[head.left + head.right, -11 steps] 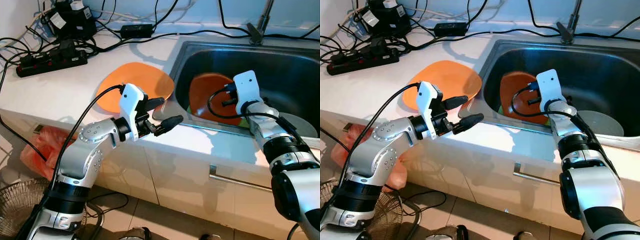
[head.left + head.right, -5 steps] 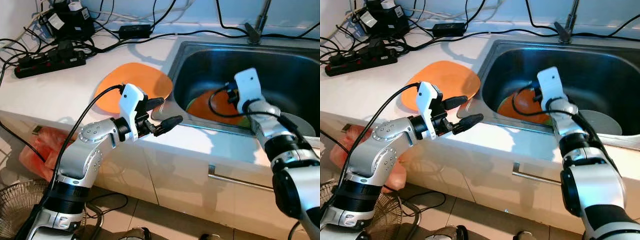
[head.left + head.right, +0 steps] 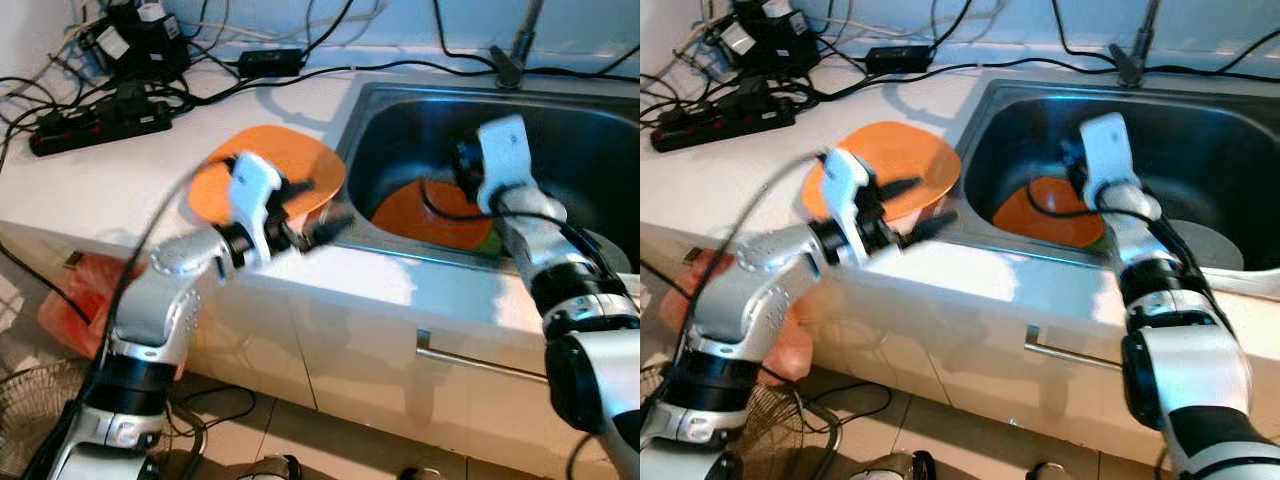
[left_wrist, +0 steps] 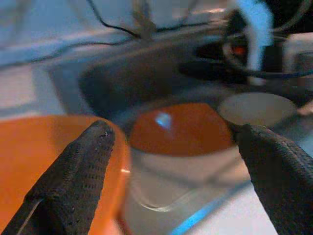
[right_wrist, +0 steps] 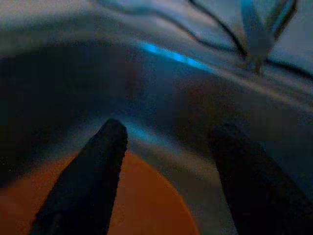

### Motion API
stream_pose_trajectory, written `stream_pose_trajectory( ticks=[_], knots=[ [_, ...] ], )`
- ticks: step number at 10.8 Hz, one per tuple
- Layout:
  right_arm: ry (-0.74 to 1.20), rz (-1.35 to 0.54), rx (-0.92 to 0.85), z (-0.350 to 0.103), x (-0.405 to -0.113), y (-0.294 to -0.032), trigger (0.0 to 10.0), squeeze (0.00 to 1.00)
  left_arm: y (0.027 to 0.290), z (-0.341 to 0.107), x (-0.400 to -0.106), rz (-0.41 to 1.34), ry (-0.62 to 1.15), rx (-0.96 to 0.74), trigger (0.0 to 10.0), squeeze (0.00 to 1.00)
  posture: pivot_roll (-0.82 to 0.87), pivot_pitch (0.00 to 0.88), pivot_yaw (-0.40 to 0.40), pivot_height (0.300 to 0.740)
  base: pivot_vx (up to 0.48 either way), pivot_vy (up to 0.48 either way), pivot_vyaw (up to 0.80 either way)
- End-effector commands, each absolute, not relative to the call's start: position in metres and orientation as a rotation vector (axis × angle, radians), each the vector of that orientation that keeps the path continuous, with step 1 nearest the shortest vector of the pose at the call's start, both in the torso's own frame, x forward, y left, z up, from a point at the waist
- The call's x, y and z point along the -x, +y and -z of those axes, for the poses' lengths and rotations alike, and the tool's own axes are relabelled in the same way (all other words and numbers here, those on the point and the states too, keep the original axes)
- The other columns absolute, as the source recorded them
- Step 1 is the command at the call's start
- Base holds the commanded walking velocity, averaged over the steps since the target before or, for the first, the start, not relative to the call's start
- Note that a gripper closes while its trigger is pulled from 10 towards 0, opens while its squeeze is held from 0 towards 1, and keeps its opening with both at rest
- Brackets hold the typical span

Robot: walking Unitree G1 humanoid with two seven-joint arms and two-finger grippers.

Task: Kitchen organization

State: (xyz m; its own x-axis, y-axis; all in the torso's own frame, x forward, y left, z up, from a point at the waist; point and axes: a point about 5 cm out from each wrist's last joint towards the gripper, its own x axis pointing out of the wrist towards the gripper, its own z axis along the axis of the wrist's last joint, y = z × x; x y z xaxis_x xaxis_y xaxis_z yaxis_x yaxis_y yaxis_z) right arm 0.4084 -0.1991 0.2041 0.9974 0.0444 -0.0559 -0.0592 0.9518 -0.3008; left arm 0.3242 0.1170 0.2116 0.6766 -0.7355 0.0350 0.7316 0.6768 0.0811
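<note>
Two plates: one on my counter, one in the sink.
Left gripper: fingers apart (blurred), empty.
Right gripper: fingers spread above sink plate.

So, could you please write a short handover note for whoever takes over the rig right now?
Left gripper: open, empty, hovering at the counter's front edge beside the orange plate on the counter.
Right gripper: open, empty, inside the sink just above the orange plate in the sink.
A grey dish also sits in the sink, to the robot's right of that plate.
Done: one plate lies on the counter next to the sink.
Left: neither plate is gripped; the sink plate and grey dish remain to be dealt with. A power strip and cables lie on the counter behind.
</note>
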Motion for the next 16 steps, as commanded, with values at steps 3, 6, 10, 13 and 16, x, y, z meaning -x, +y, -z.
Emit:
stream_pose_trajectory(
  ticks=[3, 6, 10, 13, 16],
  knots=[
    [-0.036, -0.212, 0.230, -0.225, -0.410, -0.161, 10.0, 1.00, 0.160, -0.229, -0.349, 0.490, -0.143, -0.058, 10.0, 0.00, 0.12, 0.090, 0.112, 0.740, 0.000, 0.000, 0.00],
    [-0.020, -0.275, 0.183, -0.216, -0.404, -0.151, 10.0, 1.00, 0.190, -0.232, -0.363, 0.231, -0.146, 0.008, 10.0, 0.00, 0.11, 0.084, 0.111, 0.740, 0.000, 0.000, 0.00],
    [0.012, -0.272, 0.154, -0.207, -0.398, -0.152, 10.0, 0.93, 0.220, -0.209, -0.370, -0.052, -0.063, 0.148, 10.0, 0.00, 0.10, 0.081, 0.111, 0.740, 0.000, 0.000, 0.00],
    [0.014, -0.308, 0.147, -0.207, -0.394, -0.140, 10.0, 0.47, 0.224, -0.179, -0.374, -0.174, 0.104, 0.512, 10.0, 0.00, 0.08, 0.081, 0.112, 0.740, 0.000, 0.000, 0.00],
    [0.025, -0.313, 0.150, -0.206, -0.391, -0.141, 10.0, 0.31, 0.211, -0.175, -0.380, -0.115, 0.185, 0.632, 10.0, 0.00, 0.08, 0.087, 0.110, 0.740, 0.000, 0.000, 0.00]
  ],
)
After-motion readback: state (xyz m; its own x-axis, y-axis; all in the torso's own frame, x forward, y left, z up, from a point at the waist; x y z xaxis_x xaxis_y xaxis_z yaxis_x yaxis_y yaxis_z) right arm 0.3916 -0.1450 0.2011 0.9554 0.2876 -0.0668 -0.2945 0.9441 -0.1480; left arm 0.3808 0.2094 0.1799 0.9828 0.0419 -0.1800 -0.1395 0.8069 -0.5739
